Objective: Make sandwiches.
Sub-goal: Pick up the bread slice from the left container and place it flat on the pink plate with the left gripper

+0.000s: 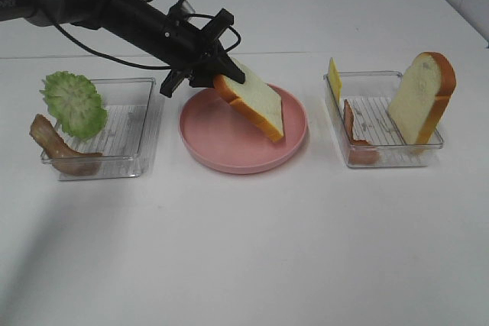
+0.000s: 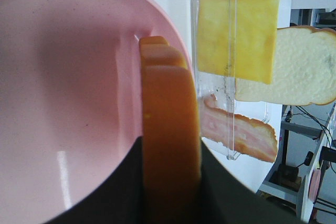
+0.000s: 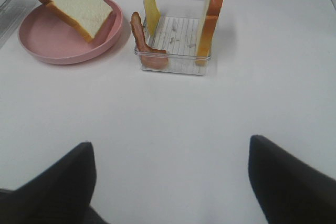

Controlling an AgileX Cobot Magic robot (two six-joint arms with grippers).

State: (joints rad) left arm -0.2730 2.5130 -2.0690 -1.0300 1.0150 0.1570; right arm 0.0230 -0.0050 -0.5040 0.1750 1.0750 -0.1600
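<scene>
Pink plate (image 1: 202, 141): sits mid-tabletop (image 1: 244, 250) between the left tray (image 1: 145, 116) and the right tray (image 1: 386, 159); nothing lies flat in it yet.
Bread slice (image 1: 256, 104): white face, orange-brown crust. It hangs steeply tilted over the plate with its low corner toward the plate's right side; I cannot tell whether that corner touches.
Left pincer (image 1: 223, 72): clenched on the bread slice at its upper crust edge, reaching in from the left.
Right pincer (image 3: 170, 187): released wide, grasping nothing, hovering over bare tabletop well apart from the food.
Step in hand: probably laying the first slice as the sandwich base; the task looks barely begun.
Doing it well: lower until the low corner rests on the plate floor. Then swing the wrist down so the slice tips flat rather than dropping from the tilt.
Placement: aim for the plate's middle. The slice hangs toward the right rim, and later layers need a level, centred base.
Letting go: open only once the slice is nearly flat, then draw back along the crust so the fingers do not drag it.
Risk: a stiff toy slice let go on edge may topple over the rim.
Waiting parts: lettuce (image 1: 74, 103) and bacon strip (image 1: 57, 146) at the left tray; cheese (image 1: 334, 78), second bacon strip (image 1: 355, 141) and second bread slice (image 1: 422, 97) in the right tray.
</scene>
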